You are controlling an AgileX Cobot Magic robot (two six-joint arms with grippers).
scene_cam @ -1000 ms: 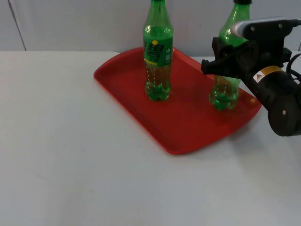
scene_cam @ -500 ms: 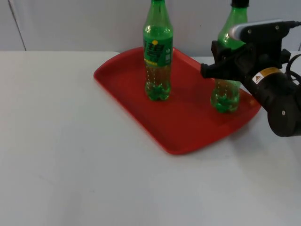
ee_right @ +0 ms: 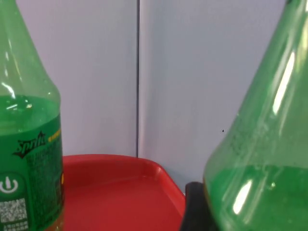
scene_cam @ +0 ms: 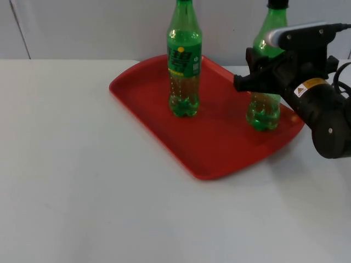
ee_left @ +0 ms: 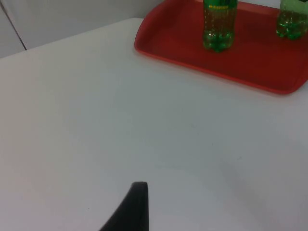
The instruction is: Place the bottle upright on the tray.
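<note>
1. The top view takes in the whole scene: a red tray [scene_cam: 211, 129] lies at an angle on the white desk [scene_cam: 82, 181], its far corner close to the grey partition wall [scene_cam: 93, 27].
2. 2 green bottles stand upright on the tray. The labelled bottle [scene_cam: 184, 60] is near the tray's far edge, and the second bottle [scene_cam: 264, 107] is near the tray's right end.
3. The right end effector [scene_cam: 249, 82] is at mid-height on the second bottle, with the black wrist body covering that bottle's middle in the top view. Its green base and the black cap at the neck show below and above the wrist.
4. The top view does not settle whether the right end effector's fingers press the bottle or stand off it, but it is closed on the bottle.
5. The right wrist view gives the close side that the top view hides: the second bottle's sloping shoulder [ee_right: 260, 159] is very near the lens, and a black fingertip [ee_right: 195, 207] sits right against its side.
6. The same wrist view shows the labelled bottle's printing [ee_right: 33, 187] and the tray's raised rim [ee_right: 159, 173] in front of the wall.
7. The left wrist view looks across bare desk to the tray [ee_left: 250, 62], with the lower parts of both bottles on it: the labelled one [ee_left: 219, 26] and the other [ee_left: 292, 21] well apart.
8. The left arm waits away from the tray. 1 black fingertip [ee_left: 132, 209] of the left end effector shows over the desk, and whether that end effector is apart or together I cannot tell.
</note>
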